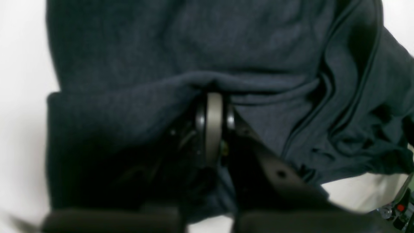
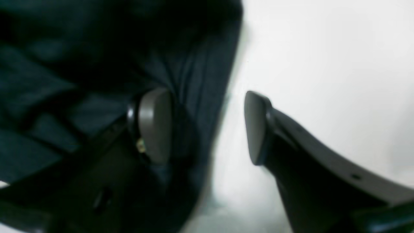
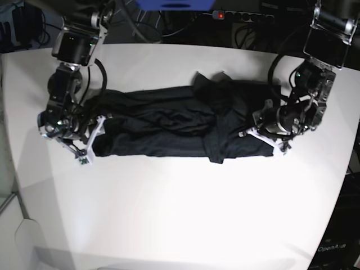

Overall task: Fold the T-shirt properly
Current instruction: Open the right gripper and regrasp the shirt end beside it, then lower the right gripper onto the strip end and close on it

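Note:
The black T-shirt (image 3: pixel 169 126) lies bunched in a long band across the middle of the white table (image 3: pixel 180 214). My left gripper (image 1: pixel 212 97) is at the band's right end (image 3: pixel 260 134). Its pads are pressed together, and a fold of the T-shirt (image 1: pixel 226 38) is caught at their tips. My right gripper (image 2: pixel 205 127) stands open at the band's left end (image 3: pixel 90 143). One pad (image 2: pixel 155 126) is over the T-shirt (image 2: pixel 200 64) and the other pad (image 2: pixel 255 129) is over bare table. The cloth's edge runs between them.
Both arm bases stand at the table's back corners, with cables and a power strip (image 3: pixel 220 15) behind the far edge. The table's front edge curves away at the lower left and lower right of the base view.

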Controlling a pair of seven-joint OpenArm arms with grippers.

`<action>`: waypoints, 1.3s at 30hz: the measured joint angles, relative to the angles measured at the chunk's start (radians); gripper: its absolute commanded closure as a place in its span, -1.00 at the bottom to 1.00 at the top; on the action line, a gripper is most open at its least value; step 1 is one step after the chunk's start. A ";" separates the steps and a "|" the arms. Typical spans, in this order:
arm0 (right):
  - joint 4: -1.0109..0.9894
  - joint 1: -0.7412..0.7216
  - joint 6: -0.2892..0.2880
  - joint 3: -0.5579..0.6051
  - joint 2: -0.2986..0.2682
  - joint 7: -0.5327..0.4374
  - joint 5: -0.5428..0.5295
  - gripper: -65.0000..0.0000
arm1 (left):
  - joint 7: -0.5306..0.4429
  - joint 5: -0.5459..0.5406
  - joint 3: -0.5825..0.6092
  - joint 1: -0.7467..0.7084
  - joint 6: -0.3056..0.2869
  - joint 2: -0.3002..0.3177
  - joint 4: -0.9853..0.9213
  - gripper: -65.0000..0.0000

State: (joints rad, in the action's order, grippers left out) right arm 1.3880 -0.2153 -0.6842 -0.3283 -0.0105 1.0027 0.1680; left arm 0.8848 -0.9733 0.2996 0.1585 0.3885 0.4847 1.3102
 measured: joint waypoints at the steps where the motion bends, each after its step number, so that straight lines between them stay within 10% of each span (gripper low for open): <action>1: 0.000 -0.002 0.000 0.001 -0.006 -0.001 0.002 -0.03 | -0.002 0.001 0.000 0.000 0.000 0.000 0.000 1.00; 8: -0.039 0.000 0.001 -0.001 -0.009 -0.027 -0.012 -0.05 | -0.002 0.001 0.000 0.000 0.001 -0.003 0.000 1.00; 16: -0.039 -0.001 0.000 0.003 0.019 -0.003 -0.021 0.67 | -0.003 0.030 -0.002 0.000 0.000 -0.011 0.000 1.00; 24: -0.013 -0.029 -0.008 0.003 0.011 0.111 -0.018 0.92 | 0.000 0.029 -0.002 0.002 0.000 -0.011 0.000 1.00; 39: 0.359 0.025 -0.008 0.121 0.045 0.305 0.007 0.94 | -0.022 0.057 -0.003 0.002 0.007 -0.034 0.000 1.00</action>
State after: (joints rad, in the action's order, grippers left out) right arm 1.7473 -0.1902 -0.6918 -0.2077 0.0345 1.3075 0.1749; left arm 0.8627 -0.9165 0.2962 0.1604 0.3954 0.4507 1.3098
